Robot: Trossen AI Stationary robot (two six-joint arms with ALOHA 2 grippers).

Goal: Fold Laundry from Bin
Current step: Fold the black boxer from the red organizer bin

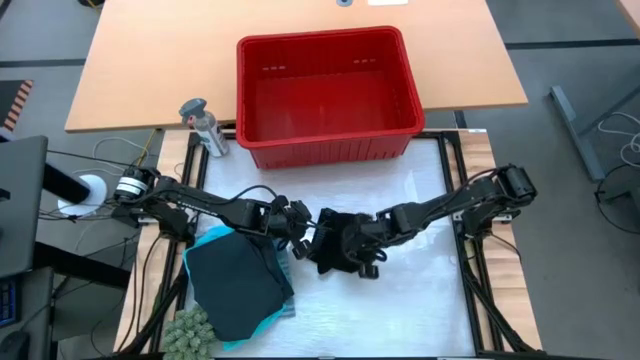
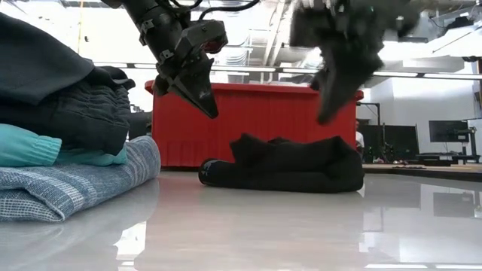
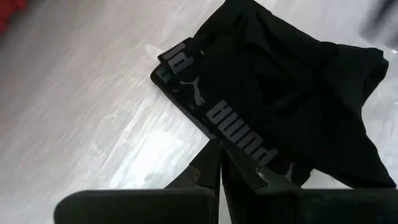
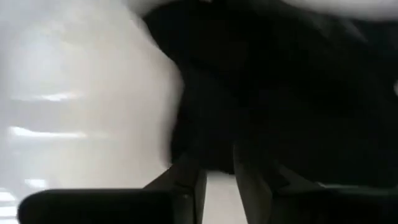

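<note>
- White glossy mat (image 1: 420, 290) covers the work table, with a tan table (image 1: 150, 60) behind it and a bright room with monitors beyond in the low view.
- Black garment (image 1: 345, 245) lies crumpled at the mat's middle, between the two grippers; in the left wrist view (image 3: 280, 93) its waistband with grey lettering lies face-up in plain view.
- Left gripper (image 3: 222, 163) hangs just above the garment's waistband edge, fingers pressed together with nothing between them; the low view shows it (image 2: 205, 102) clear of the cloth.
- Right gripper (image 4: 217, 168) hovers over the garment's other side, fingers nearly closed with a thin gap, holding nothing visible; its view is dark and blurred, so contact with the cloth is hard to judge.
- Folded stack (image 1: 235, 285) sits near the mat's left front: a black piece on top, turquoise under it, striped blue-grey at the bottom, clearer in the low view (image 2: 75, 184).
- Bin (image 1: 325, 90) stands behind the mat, empty as far as the high view shows.
- Grey bottle (image 1: 203, 125) stands just left of the bin.
- Green knobbly thing (image 1: 190, 330) lies at the front edge, cut off.
</note>
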